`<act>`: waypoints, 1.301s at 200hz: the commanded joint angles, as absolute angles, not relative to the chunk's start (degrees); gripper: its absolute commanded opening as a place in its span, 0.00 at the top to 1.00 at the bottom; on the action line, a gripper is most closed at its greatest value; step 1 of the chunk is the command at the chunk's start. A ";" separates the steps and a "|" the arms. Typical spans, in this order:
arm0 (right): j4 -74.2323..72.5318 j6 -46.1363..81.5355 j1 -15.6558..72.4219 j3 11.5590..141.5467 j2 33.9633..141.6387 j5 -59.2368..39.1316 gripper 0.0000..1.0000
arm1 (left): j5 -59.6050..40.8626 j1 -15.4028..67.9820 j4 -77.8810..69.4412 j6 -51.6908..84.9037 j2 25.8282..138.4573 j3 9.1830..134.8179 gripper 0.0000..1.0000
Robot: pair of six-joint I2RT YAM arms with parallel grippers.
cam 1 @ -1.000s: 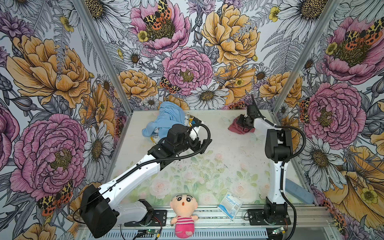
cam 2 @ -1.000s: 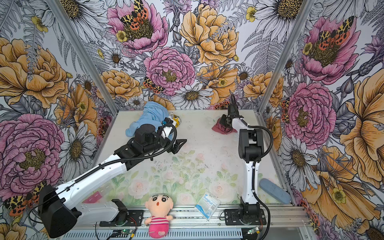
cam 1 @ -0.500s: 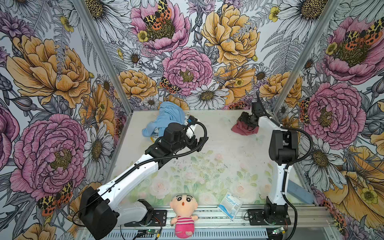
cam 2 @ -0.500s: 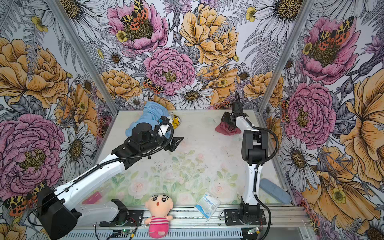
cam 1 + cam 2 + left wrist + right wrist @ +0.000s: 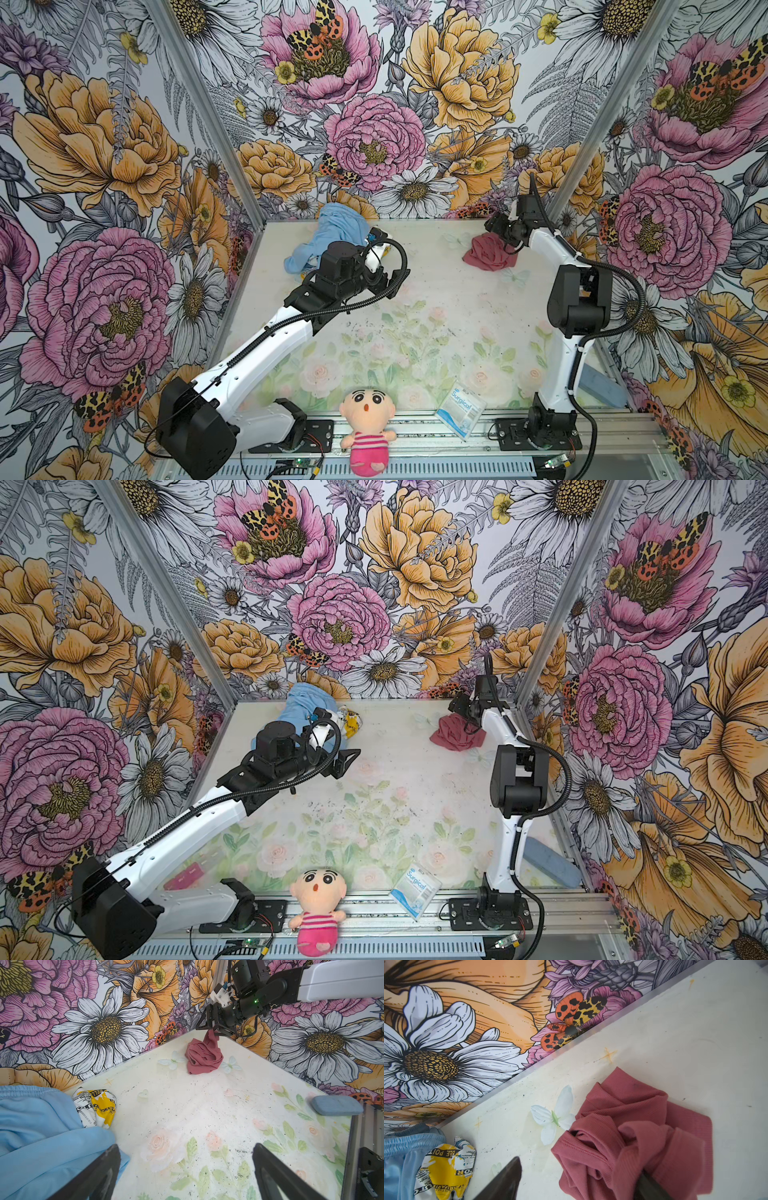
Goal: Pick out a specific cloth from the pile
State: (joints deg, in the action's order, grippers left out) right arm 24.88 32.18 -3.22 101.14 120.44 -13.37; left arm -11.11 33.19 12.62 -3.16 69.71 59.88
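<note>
The cloth [image 5: 488,254] [image 5: 456,735], dusty rose and crumpled, lies on the table near the back right corner. My right gripper [image 5: 497,226] [image 5: 212,1029] hovers just over it, open. In the right wrist view its jaws [image 5: 580,1165] stand apart, and a fold of the cloth [image 5: 633,1136] drapes against one finger. The pile sits at the back left: a large light blue cloth [image 5: 336,232] [image 5: 41,1126] with a white-and-yellow printed one [image 5: 349,723] [image 5: 97,1107] beside it. My left gripper [image 5: 186,1147] [image 5: 347,762] is open and empty, just in front of the pile.
A plush doll [image 5: 368,419] and a surgical packet [image 5: 461,409] lie at the front edge. A blue-grey oblong block [image 5: 550,864] rests by the right wall behind the right arm's base. A pink item [image 5: 185,875] lies under the left arm. Flowered walls close three sides.
My right gripper has opened and let go of the cloth, which now rests on the table; that arm has drawn a little to the right. The left arm shifted slightly back.
</note>
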 commanded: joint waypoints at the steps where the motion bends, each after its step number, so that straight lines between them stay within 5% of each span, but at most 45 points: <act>1: 25.06 33.34 -2.20 101.36 119.77 -15.95 0.22 | -12.74 32.89 12.30 -3.60 68.56 60.75 0.01; 23: 25.05 33.92 -1.73 101.16 121.81 -19.36 0.21 | -13.18 32.87 12.24 -3.36 68.90 60.56 0.01; 50: 25.20 34.96 -1.04 100.32 124.27 -21.46 0.07 | -13.76 32.87 12.27 -3.34 68.33 60.56 0.01; 96: 34.18 30.09 1.46 98.51 120.25 -2.31 0.03 | -13.27 32.73 13.48 -4.26 66.97 60.64 0.01; 227: 46.31 28.07 5.44 104.70 117.06 9.70 0.01 | -15.12 30.38 7.55 -2.17 66.58 56.72 0.01; 260: 42.90 25.01 5.89 98.31 109.85 12.46 0.01 | -9.18 27.61 6.28 0.10 65.04 53.46 0.01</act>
State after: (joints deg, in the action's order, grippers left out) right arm 44.88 28.38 5.45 102.30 117.89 8.80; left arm -13.34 30.37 8.80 -2.63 67.24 55.99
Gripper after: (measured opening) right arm 0.986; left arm 0.990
